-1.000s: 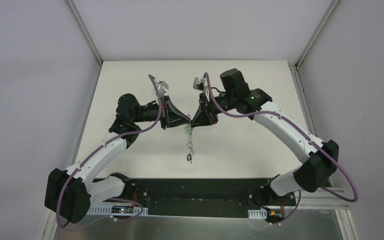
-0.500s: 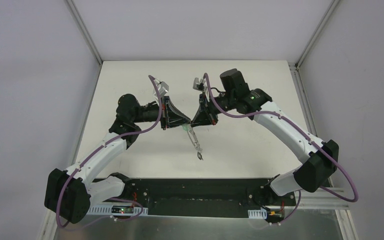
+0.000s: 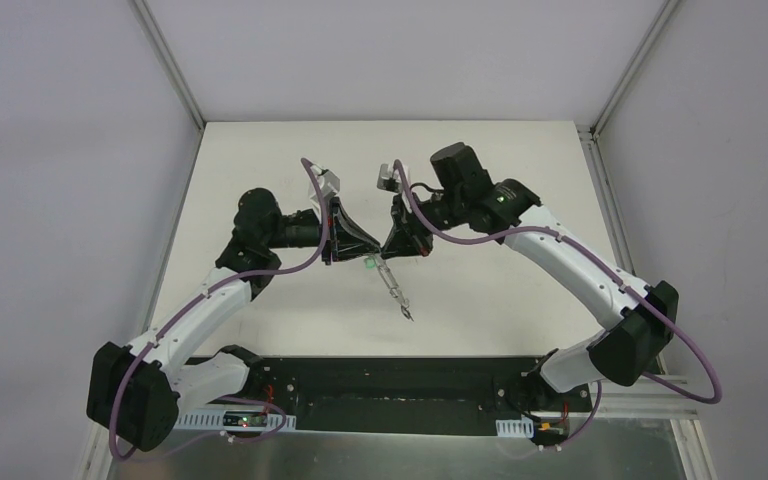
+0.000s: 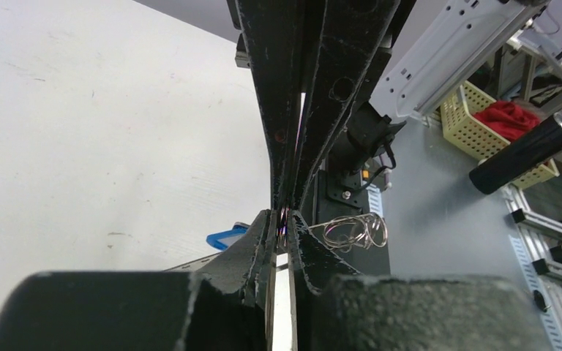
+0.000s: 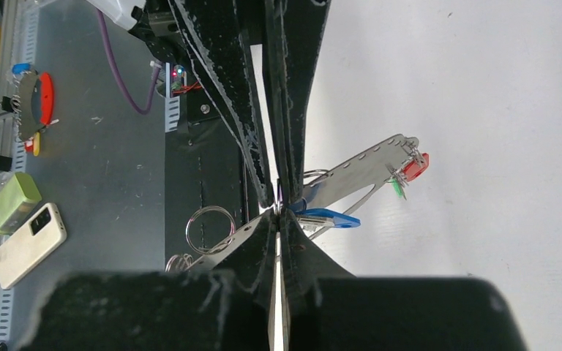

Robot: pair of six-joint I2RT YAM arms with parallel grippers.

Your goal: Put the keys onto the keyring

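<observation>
— So where were the keys (image 3: pixel 393 290) at that point?

— Off the tabletop (image 3: pixel 310 310), hanging in a short string under the spot where the two arms met tip to tip. The right wrist view showed a blue tag (image 5: pixel 331 217) just beside the tips. A red tag (image 5: pixel 416 167) and a green tag (image 5: pixel 397 189) sat at the far end of a flat holed strip (image 5: pixel 362 170). The keyring (image 5: pixel 210 208) was on the other side of the tips.

— And the fingers?

— The right fingers (image 5: pixel 301 252) were pressed together. The left fingers (image 4: pixel 255 252) stood all but together, with a thin slit between them and a sliver of something in it. The bunch hung from that meeting point, so at least one pair was clamped on it; which one, I could not tell.

— Which step, then?

— Threading, I judged: one arm steadying the ring in the air while the other worked a key onto its wire. No key could be seen sliding on.

— What did the next move call for?

— Very fine alignment of a key's hole with the ring's split. One grip also had to be kept firm, or the lot would drop.

— Any writing?

— None legible. The tags looked plain, and no brand could be read on either arm.
</observation>
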